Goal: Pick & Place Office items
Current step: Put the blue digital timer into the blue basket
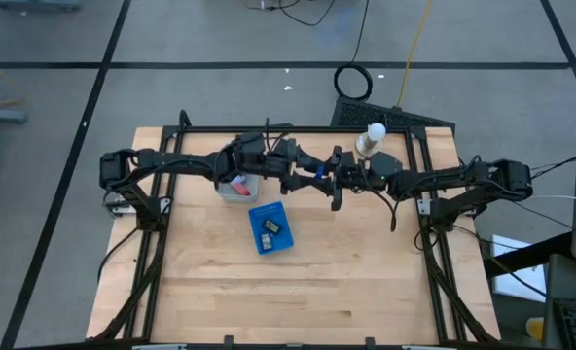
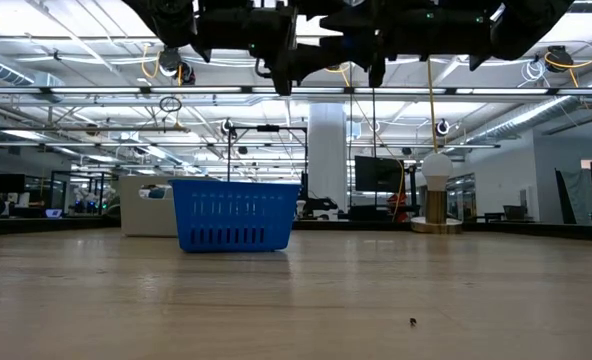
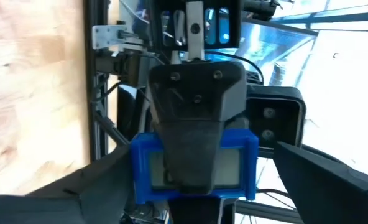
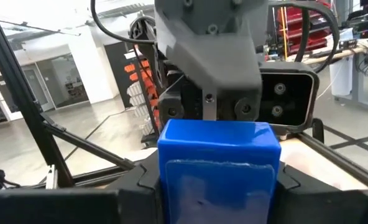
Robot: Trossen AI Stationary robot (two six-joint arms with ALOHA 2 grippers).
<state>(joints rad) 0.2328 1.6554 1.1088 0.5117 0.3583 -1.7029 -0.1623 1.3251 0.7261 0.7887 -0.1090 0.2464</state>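
Observation:
Both arms meet high over the middle of the table. A dark blue boxy item point(image 1: 316, 172) with a pale window point(image 4: 218, 171) hangs between them. My right gripper point(image 1: 329, 180) is shut on it. My left gripper point(image 1: 301, 173) is open and rolled on its side; its fingers point(image 3: 321, 180) stand above and below the item point(image 3: 246, 168), and a strip of background shows between one finger and the item. A red piece point(image 1: 237, 181) lies in the grey tray point(image 1: 228, 192). Small pieces point(image 1: 271, 227) lie in the blue basket point(image 1: 257, 212). My right gripper pinches the blue item between its two fingers point(image 4: 140, 183), one on each side wall point(image 4: 165, 180). The fingers come level from the table's right. The item is lifted well clear of the table, window face toward the left wrist camera.
The blue basket point(image 2: 234, 213) stands on the table below the grippers, the grey tray point(image 2: 144, 205) behind it toward the left. The white knob on a round base point(image 1: 374, 134) point(image 2: 436, 190) stands near the far right edge. Bare wood lies toward the near edge point(image 1: 298, 301).

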